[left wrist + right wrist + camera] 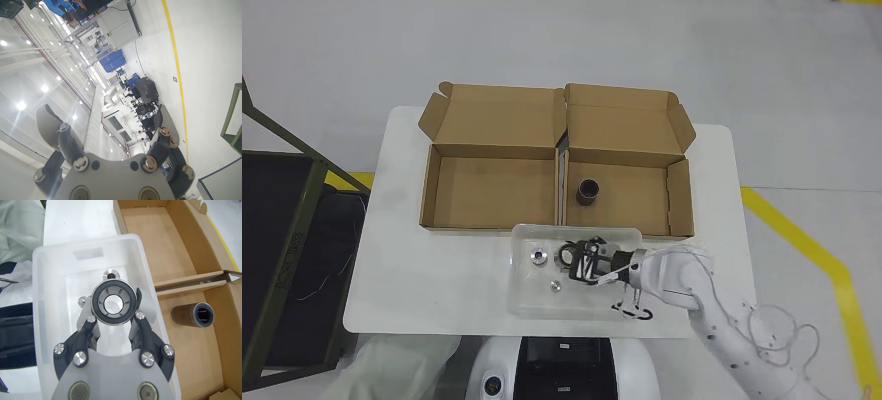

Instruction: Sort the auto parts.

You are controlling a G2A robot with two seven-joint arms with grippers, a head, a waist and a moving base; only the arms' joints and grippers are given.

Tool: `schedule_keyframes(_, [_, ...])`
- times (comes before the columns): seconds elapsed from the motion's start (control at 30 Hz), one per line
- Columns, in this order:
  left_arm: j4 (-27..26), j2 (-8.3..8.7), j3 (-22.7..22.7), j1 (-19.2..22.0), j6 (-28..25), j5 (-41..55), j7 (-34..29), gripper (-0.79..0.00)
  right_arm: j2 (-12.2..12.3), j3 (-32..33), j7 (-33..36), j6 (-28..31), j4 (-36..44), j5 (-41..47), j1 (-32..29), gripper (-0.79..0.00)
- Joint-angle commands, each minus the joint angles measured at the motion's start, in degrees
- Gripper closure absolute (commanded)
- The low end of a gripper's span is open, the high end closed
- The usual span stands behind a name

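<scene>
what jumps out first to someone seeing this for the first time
The right gripper stands out first, its jaws shut on a cylindrical bearing held over the clear plastic bin. Next comes a similar bearing sitting in the cardboard box just beyond the bin, the right-hand one of the two boxes in the top view.

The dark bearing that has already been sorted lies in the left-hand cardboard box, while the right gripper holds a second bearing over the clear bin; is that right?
Not quite: the sorted bearing lies in the right-hand cardboard box, as the top view shows. The rest holds: the right gripper is shut on a second bearing over the clear bin.
</scene>
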State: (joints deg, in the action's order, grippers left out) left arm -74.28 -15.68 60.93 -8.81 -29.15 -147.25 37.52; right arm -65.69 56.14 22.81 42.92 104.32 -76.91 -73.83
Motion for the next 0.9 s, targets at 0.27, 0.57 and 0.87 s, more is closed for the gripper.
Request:
schedule_keyframes(0.27, [0.0, 0.0, 0.0, 0.0, 0.0, 0.0, 0.0, -0.785, 1.06, 4.54, -3.62, -0.1, 7.35, 1.66, -2.9, 0.0])
schedule_keyframes(0.57, [0.0, 0.0, 0.0, 0.0, 0.0, 0.0, 0.0, -0.785, 1.18, 5.63, -8.85, 0.58, 12.41, 4.05, -1.79, 0.0])
schedule_keyframes(0.87, [0.0, 0.0, 0.0, 0.0, 0.0, 0.0, 0.0, -0.785, 0.8, 4.93, -13.41, -0.66, 14.08, 5.45, 0.83, 0.0])
